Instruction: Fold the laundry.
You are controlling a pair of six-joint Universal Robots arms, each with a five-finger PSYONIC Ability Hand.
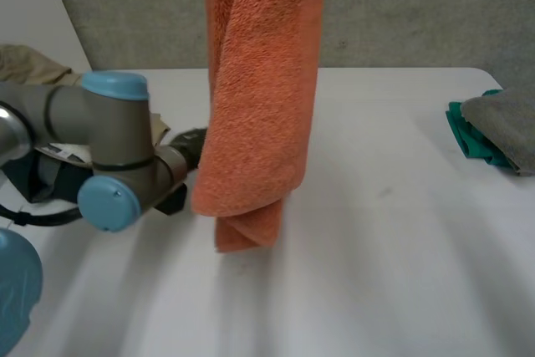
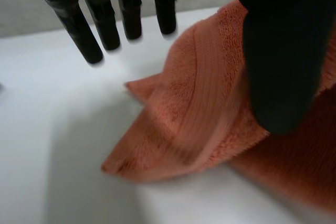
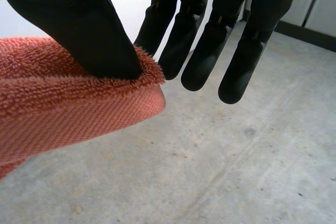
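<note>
An orange towel (image 1: 259, 106) hangs straight down from above, and its folded lower end just touches the white table (image 1: 384, 248). In the right wrist view my right hand (image 3: 79, 24) pinches a top corner of the towel (image 3: 63, 114) between thumb and fingers, high over the floor. My left hand (image 1: 188, 146) is low beside the towel's bottom end, on its left side. In the left wrist view the left hand (image 2: 283, 66) has straight fingers (image 2: 79, 24) spread away from the cloth. Its thumb hovers in front of the towel's lower folds (image 2: 194, 124) and grips nothing.
A grey folded cloth (image 1: 506, 123) lies on a teal one (image 1: 464, 135) at the table's right edge. A beige garment (image 1: 29, 63) lies at the far left. My left arm (image 1: 109, 148) reaches across the left part of the table.
</note>
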